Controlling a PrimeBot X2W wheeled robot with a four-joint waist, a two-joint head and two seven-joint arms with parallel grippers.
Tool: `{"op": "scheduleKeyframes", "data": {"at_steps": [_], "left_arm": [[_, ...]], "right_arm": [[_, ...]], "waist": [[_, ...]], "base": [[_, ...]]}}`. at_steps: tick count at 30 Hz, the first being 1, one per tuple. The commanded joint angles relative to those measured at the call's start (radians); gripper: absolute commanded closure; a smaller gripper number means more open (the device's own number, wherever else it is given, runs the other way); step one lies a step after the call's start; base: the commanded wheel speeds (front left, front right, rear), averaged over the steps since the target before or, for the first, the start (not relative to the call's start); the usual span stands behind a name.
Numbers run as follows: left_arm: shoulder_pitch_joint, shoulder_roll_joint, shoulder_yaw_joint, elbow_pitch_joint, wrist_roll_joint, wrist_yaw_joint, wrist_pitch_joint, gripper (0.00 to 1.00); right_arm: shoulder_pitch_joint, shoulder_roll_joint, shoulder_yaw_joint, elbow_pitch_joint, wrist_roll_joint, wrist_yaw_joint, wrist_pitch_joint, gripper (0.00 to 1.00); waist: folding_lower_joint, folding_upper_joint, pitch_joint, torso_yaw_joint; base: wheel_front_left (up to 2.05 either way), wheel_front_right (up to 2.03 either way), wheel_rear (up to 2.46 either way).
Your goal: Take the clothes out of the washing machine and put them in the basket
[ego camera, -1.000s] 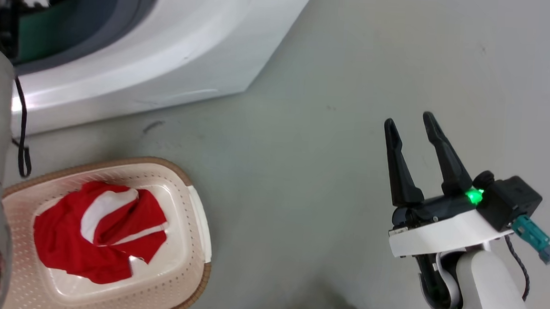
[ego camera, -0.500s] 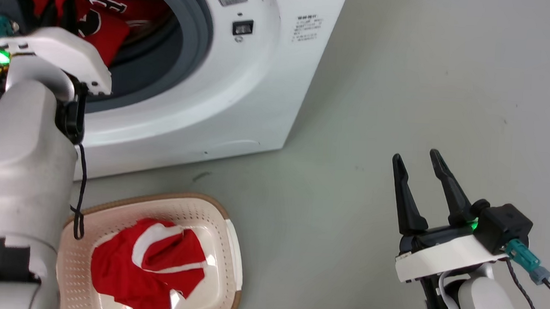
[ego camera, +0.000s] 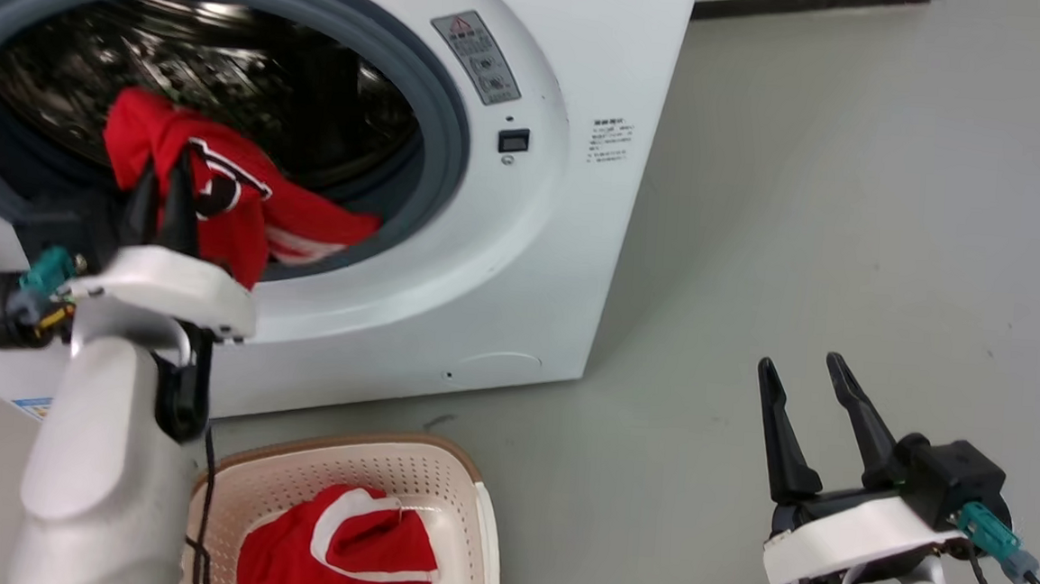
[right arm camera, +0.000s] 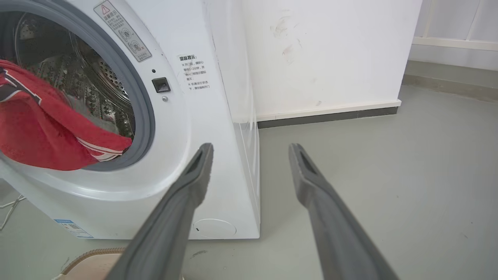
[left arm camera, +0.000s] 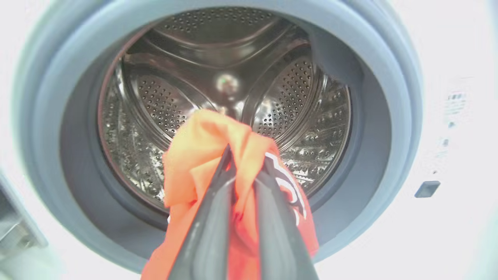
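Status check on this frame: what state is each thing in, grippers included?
washing machine: porthole open.
held garment: pinched, partly out of the drum, trailing over the grey seal.
basket: upright, one garment in it.
basket garment: crumpled inside the basket.
left gripper: shut on held garment.
right gripper: open, empty.

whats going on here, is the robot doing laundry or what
Yes, it is unloading the washing machine. The left gripper is shut on a red garment at the porthole, with the fabric draped over the grey door rim. A second red garment lies in the basket on the floor below the machine. The right gripper is open, holds nothing and is off to the side above the floor.
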Motion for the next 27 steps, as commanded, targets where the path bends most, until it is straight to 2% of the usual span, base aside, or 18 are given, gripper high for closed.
{"op": "scheduleKeyframes", "data": {"at_steps": [1, 10, 19, 23, 27], "left_arm": [[0.048, -0.016, 0.011, -0.051, 0.008, 0.001, -0.007, 1.00], [0.284, -0.097, -0.001, -0.372, 0.043, 0.017, -0.007, 1.00], [0.488, -0.118, -0.040, -0.685, 0.059, 0.053, 0.064, 1.00], [0.580, -0.129, -0.059, -0.751, 0.050, 0.071, 0.105, 1.00], [0.663, -0.139, -0.084, -0.728, 0.041, 0.081, 0.132, 1.00]], "right_arm": [[0.020, 0.000, -0.006, -0.009, -0.007, -0.001, 0.007, 0.00], [0.084, 0.000, -0.023, -0.043, -0.020, -0.001, 0.040, 0.00], [0.130, 0.000, -0.030, -0.078, -0.029, -0.001, 0.069, 0.00], [0.134, 0.000, -0.032, -0.093, -0.033, -0.001, 0.076, 0.00], [0.127, 0.000, -0.032, -0.101, -0.033, -0.001, 0.082, 0.00]], "waist": [[0.0002, 0.0000, -0.035, 0.027], [0.0002, 0.0000, -0.109, 0.079], [0.0002, 0.0000, -0.136, 0.105], [0.0002, 0.0000, -0.126, 0.112], [0.0002, 0.0000, -0.103, 0.115]], "base": [[0.00, 0.00, 0.00], [0.00, 0.00, 0.00], [0.00, 0.00, 0.00], [0.00, 0.00, 0.00], [0.00, 0.00, 0.00]]}}
